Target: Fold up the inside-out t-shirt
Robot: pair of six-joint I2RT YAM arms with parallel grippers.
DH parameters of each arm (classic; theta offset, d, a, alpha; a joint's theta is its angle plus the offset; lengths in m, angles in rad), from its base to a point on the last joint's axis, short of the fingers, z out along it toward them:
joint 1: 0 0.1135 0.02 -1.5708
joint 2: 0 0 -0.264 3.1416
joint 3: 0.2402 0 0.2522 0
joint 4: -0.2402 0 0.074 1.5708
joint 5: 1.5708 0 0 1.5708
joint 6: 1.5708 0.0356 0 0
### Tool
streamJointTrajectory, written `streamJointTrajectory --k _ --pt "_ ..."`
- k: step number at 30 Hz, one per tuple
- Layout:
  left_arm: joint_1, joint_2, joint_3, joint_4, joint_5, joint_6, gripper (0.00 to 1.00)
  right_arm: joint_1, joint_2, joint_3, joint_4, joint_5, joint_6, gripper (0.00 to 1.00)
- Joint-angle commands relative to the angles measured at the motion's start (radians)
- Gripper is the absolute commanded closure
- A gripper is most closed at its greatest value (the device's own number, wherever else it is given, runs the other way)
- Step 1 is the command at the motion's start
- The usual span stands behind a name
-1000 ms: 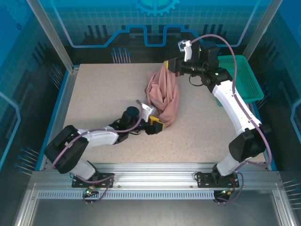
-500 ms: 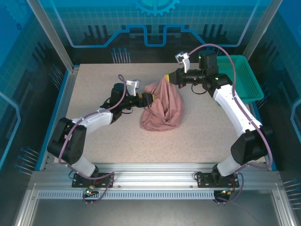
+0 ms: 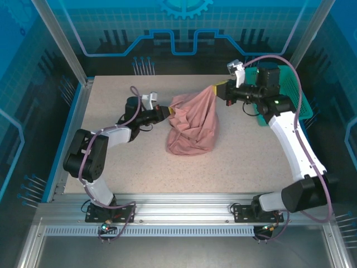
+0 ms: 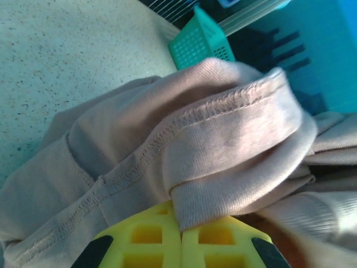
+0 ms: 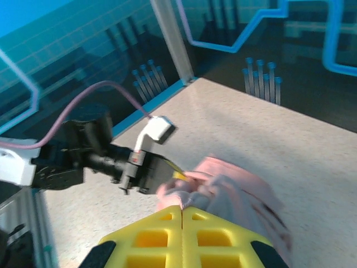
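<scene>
Speckled table (image 3: 245, 162) | t-shirt (image 3: 192, 128) bunched mid-table, held at two points | left gripper (image 3: 166, 113) clamped on stitched hem (image 4: 223, 109) | right gripper (image 3: 219, 89) clamped on far edge | step: t-shirt is best drawn apart evenly and laid flat before folding.

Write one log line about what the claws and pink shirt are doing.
left claw: shut on t-shirt hem | right claw: shut on t-shirt edge | t-shirt: bunched between claws, not yet folded

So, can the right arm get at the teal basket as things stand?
Probably yes for reach: the basket sits right beside that arm, but the right tool is shut on the t-shirt.
</scene>
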Motion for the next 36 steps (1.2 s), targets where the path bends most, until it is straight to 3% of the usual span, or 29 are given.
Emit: streamJointTrajectory --k 1,5,8,13,16,19,22,26,32,34,36 --pt "0.037 -0.088 -0.054 0.27 0.131 -0.184 1.0 0.013 -0.049 -0.075 -0.066 0.259 0.043 1.0" --pt "0.039 -0.169 -0.047 0.246 0.166 -0.203 1.0 0.037 -0.099 -0.248 -0.059 0.518 0.107 1.0" --pt "0.036 -0.261 -0.019 0.011 0.121 -0.064 1.0 0.037 -0.09 -0.332 -0.063 0.631 0.135 1.0" --pt "0.033 -0.335 0.021 -0.174 0.074 0.031 1.0 0.041 -0.035 -0.325 -0.108 0.683 0.097 0.79" --pt "0.013 -0.352 0.035 -0.222 0.071 0.065 1.0 0.099 -0.061 -0.326 -0.055 0.603 0.002 0.59" --pt "-0.02 -0.358 0.061 -0.277 0.066 0.117 1.0 0.212 -0.118 -0.388 0.099 0.441 -0.089 0.48" --pt "-0.045 -0.358 0.075 -0.29 0.057 0.135 1.0 0.312 -0.084 -0.409 0.216 0.289 -0.07 0.4" --pt "-0.061 -0.357 0.091 -0.318 0.045 0.152 1.0 0.364 0.032 -0.364 0.217 0.327 -0.005 0.33" --pt "-0.068 -0.369 0.091 -0.33 0.035 0.161 1.0 0.372 0.126 -0.351 0.199 0.367 0.036 0.38" --pt "-0.068 -0.369 0.087 -0.33 0.027 0.163 1.0 0.381 0.142 -0.355 0.211 0.361 0.055 0.46" --pt "-0.069 -0.368 0.083 -0.326 0.021 0.166 1.0 0.386 0.156 -0.347 0.205 0.386 0.069 0.64"
